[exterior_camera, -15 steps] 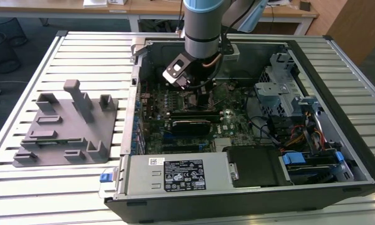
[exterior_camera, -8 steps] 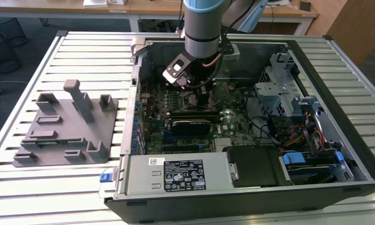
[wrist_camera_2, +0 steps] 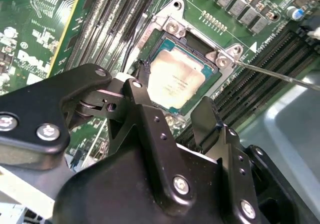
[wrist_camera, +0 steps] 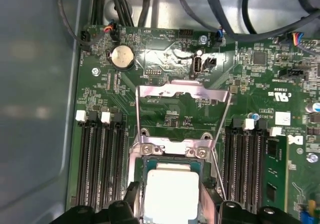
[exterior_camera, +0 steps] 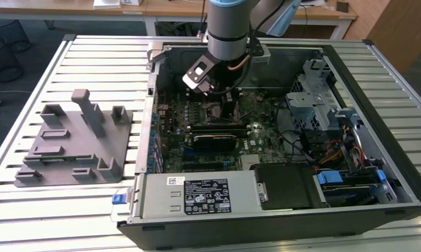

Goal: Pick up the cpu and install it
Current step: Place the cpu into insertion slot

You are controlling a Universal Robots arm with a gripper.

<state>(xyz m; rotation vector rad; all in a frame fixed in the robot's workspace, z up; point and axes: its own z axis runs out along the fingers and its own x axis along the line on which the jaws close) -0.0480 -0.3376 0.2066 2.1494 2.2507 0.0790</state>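
Cpu (wrist_camera_2: 176, 81) in socket (wrist_camera_2: 172, 24), directly under claw (wrist_camera_2: 175, 87)

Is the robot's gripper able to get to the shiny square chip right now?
Probably yes. The gripper hangs right over the chip, which lies on the green board. The metal flap stands open, and nothing seems to lie between gripper and chip.

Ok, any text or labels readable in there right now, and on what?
Nothing I can quote reliably.
Black label on the grey metal box: print too small to read.
White sticker beside it: too small.
cpu top: faint marking, unreadable.
Motherboard silkscreen: too small.
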